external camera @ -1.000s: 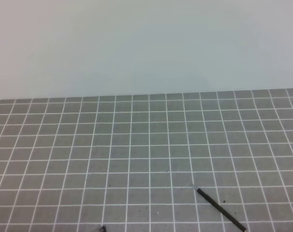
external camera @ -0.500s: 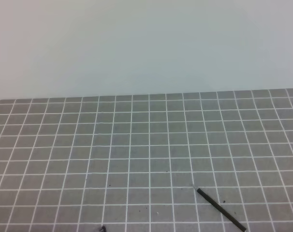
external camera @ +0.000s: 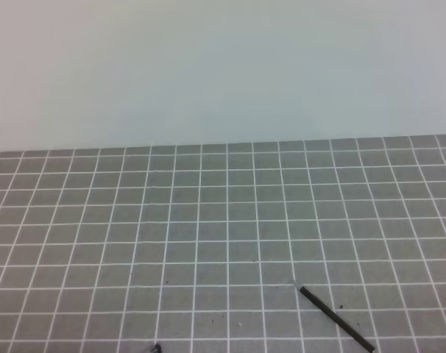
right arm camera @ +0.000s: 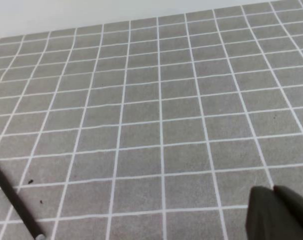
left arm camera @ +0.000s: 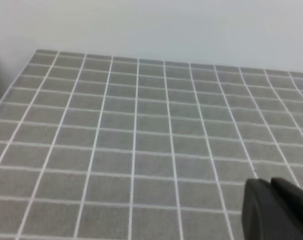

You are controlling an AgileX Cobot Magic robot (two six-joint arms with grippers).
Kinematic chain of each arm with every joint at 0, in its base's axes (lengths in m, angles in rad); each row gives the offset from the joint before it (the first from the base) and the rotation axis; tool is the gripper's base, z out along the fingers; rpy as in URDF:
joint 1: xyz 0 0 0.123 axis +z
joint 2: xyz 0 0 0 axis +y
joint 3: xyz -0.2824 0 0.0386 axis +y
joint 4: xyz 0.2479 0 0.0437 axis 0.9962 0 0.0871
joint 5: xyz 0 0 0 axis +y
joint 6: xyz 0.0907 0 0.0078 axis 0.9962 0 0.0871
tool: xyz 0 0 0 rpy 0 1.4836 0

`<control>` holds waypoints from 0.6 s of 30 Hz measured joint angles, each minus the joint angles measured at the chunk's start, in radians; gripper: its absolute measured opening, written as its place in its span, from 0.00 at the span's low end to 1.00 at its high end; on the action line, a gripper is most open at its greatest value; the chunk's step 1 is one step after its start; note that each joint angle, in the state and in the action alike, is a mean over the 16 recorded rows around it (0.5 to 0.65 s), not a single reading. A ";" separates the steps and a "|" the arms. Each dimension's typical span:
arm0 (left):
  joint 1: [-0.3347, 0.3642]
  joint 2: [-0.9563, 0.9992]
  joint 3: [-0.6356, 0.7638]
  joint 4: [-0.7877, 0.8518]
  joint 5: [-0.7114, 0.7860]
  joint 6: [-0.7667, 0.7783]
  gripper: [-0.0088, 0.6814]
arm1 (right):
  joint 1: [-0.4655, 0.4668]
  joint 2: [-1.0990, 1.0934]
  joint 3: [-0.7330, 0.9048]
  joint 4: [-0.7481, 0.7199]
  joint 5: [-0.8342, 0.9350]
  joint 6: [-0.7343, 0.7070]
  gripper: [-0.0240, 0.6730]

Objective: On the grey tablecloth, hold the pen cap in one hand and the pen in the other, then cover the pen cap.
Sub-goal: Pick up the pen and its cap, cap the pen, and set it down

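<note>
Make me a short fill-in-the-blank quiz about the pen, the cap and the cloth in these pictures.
1. The pen lies on the ____ tablecloth.
2. In the high view, the pen cap sits to the ____ of the pen.
3. The cloth's grid lines are ____.
4. The pen is ____ than the cap.

Missing words: grey; left; white; longer

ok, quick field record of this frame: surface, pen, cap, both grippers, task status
surface: grey tablecloth, white grid
pen: pen lying flat on the cloth at lower right of the high view, uncapped, pale tip toward upper left
cap: pen cap at the bottom edge, left of the pen, apart from it
left gripper: only a dark part visible, holds nothing seen
right gripper: same
status: nothing grasped yet
</note>
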State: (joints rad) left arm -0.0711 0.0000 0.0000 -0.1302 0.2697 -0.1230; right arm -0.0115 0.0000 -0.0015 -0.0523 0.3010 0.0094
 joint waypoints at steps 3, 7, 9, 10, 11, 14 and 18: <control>0.000 0.000 0.000 -0.041 -0.043 0.000 0.01 | 0.000 0.000 0.001 0.023 -0.021 0.000 0.05; 0.000 0.000 0.000 -0.132 -0.108 0.000 0.01 | 0.000 0.000 0.003 0.097 -0.072 0.010 0.05; 0.000 0.000 0.000 -0.199 -0.140 -0.004 0.01 | 0.000 0.000 0.004 0.155 -0.104 0.021 0.05; 0.000 0.000 0.000 -0.240 -0.155 -0.007 0.01 | 0.000 0.000 0.005 0.190 -0.122 0.028 0.05; 0.000 0.000 0.000 -0.287 -0.169 -0.013 0.01 | 0.000 0.000 0.005 0.230 -0.141 0.035 0.05; 0.000 0.000 0.000 -0.449 -0.199 -0.032 0.01 | 0.000 0.000 0.006 0.375 -0.199 0.058 0.05; 0.000 0.000 0.000 -0.676 -0.218 -0.059 0.01 | 0.000 0.000 0.006 0.573 -0.270 0.088 0.05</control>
State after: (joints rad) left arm -0.0711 0.0000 0.0000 -0.8065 0.0514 -0.1816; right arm -0.0115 0.0000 0.0050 0.5211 0.0315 0.0975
